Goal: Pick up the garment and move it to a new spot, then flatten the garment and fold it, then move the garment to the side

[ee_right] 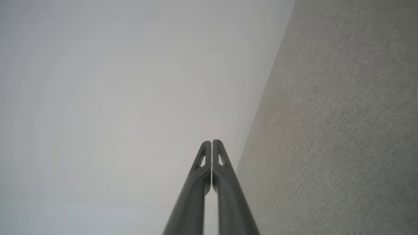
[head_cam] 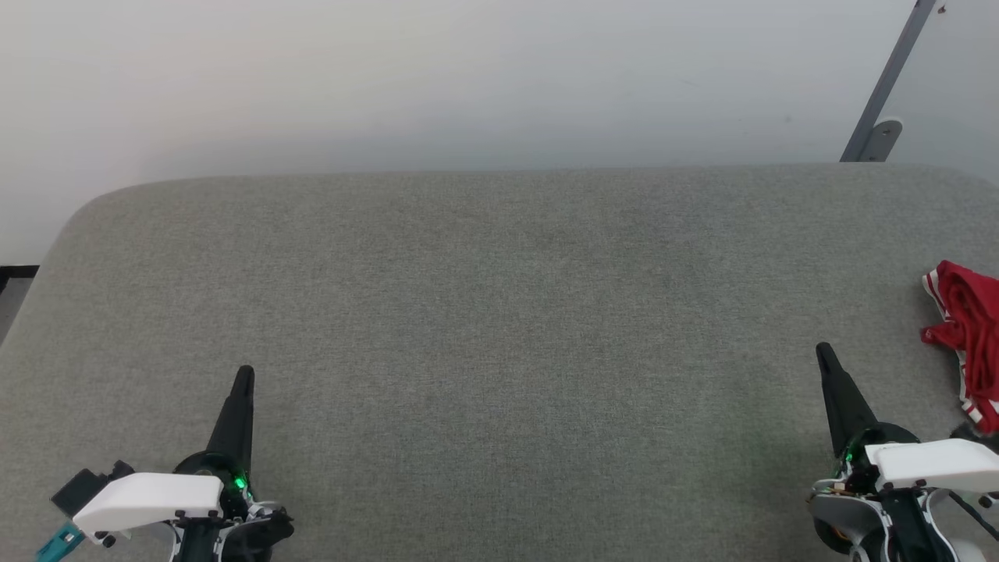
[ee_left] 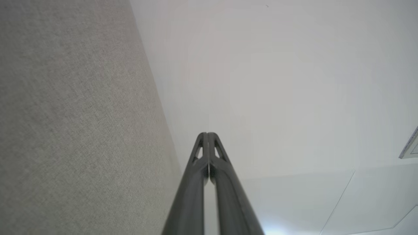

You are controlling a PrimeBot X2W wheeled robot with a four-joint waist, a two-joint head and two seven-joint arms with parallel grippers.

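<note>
Red garment [head_cam: 966, 336] lies folded at the grey padded surface's [head_cam: 499, 312] right edge. Left gripper [head_cam: 244, 376] and right gripper [head_cam: 823, 353] sit near the front edge, each with fingers pressed together, with a broad stretch of fabric between them.

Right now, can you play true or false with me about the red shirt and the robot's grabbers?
1. The garment lies folded up at the right edge of the grey surface. True.
2. The left gripper holds the garment. False: it is shut on nothing, at the other side.
3. The right gripper is shut. True.
4. The garment is neatly folded. False: it is a loosely folded bundle.
</note>
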